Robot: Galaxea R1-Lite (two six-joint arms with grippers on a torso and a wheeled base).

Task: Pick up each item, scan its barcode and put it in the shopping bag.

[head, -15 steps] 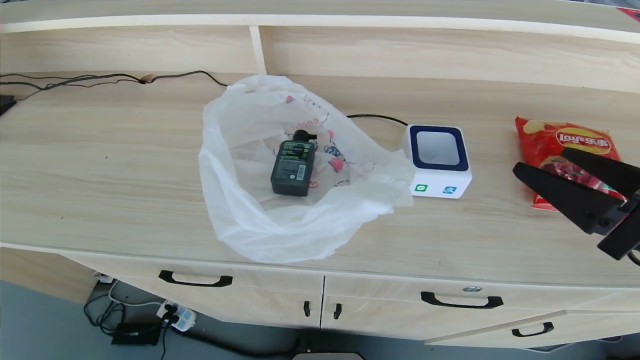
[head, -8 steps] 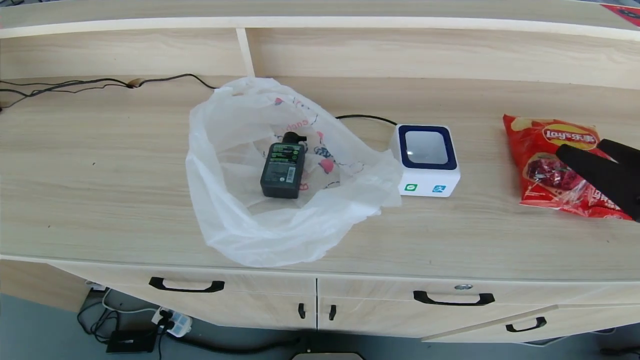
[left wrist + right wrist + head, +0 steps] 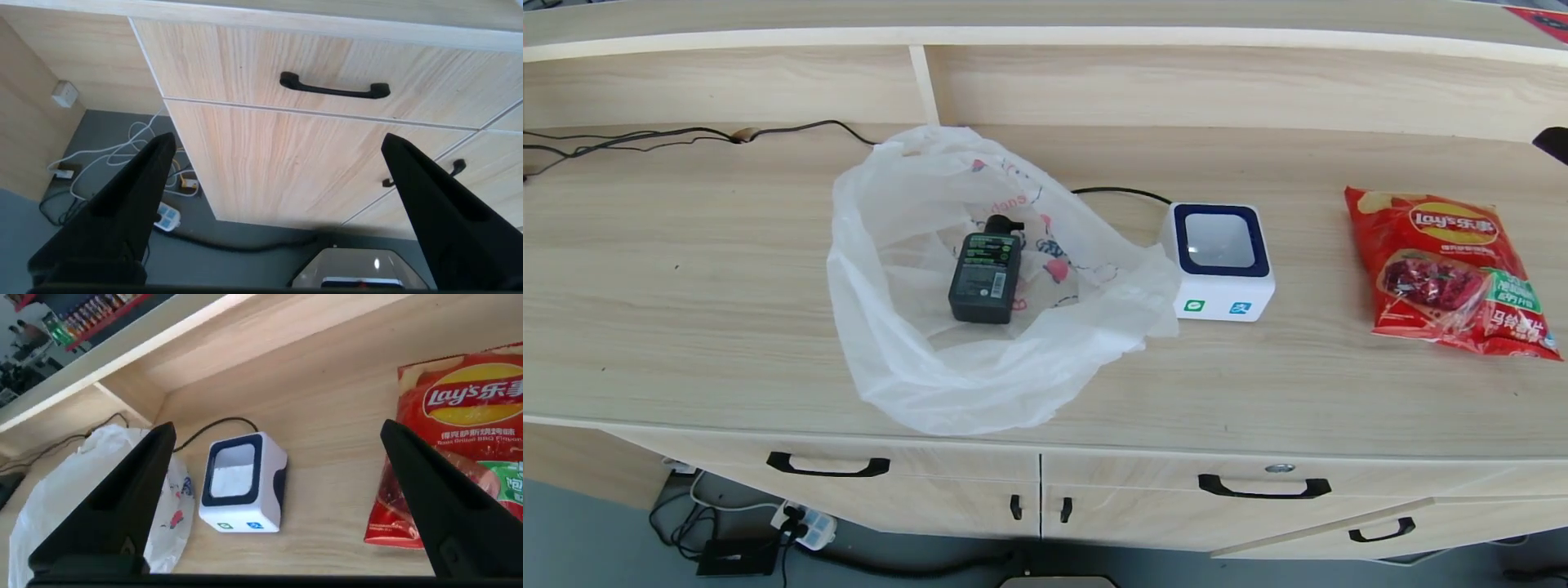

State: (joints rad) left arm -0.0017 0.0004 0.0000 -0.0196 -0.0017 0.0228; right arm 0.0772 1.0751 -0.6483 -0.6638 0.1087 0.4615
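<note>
A translucent white shopping bag (image 3: 907, 359) lies open at the middle of the wooden counter (image 3: 686, 269), and a dark bottle (image 3: 985, 273) lies flat inside it. To its right stands a white scanner (image 3: 1221, 261) with a blue-framed window. A red bag of chips (image 3: 1445, 269) lies flat at the far right. My right gripper (image 3: 278, 429) hangs open and holds nothing, high over the counter at the far right; one dark fingertip (image 3: 1553, 144) shows at the right edge. My left gripper (image 3: 279, 147) is open, facing the drawer fronts.
Black cables (image 3: 645, 135) run along the back left, and the scanner's cable (image 3: 1119, 192) curves behind the bag. A low shelf wall with a divider (image 3: 921, 82) closes off the back. Drawers with black handles (image 3: 333, 86) sit under the front edge. Bare wood stretches left of the bag.
The head camera shifted a little at first. My right gripper, which hovered open over the chips bag, has risen and drawn back to the right edge. The items on the counter stayed put.
</note>
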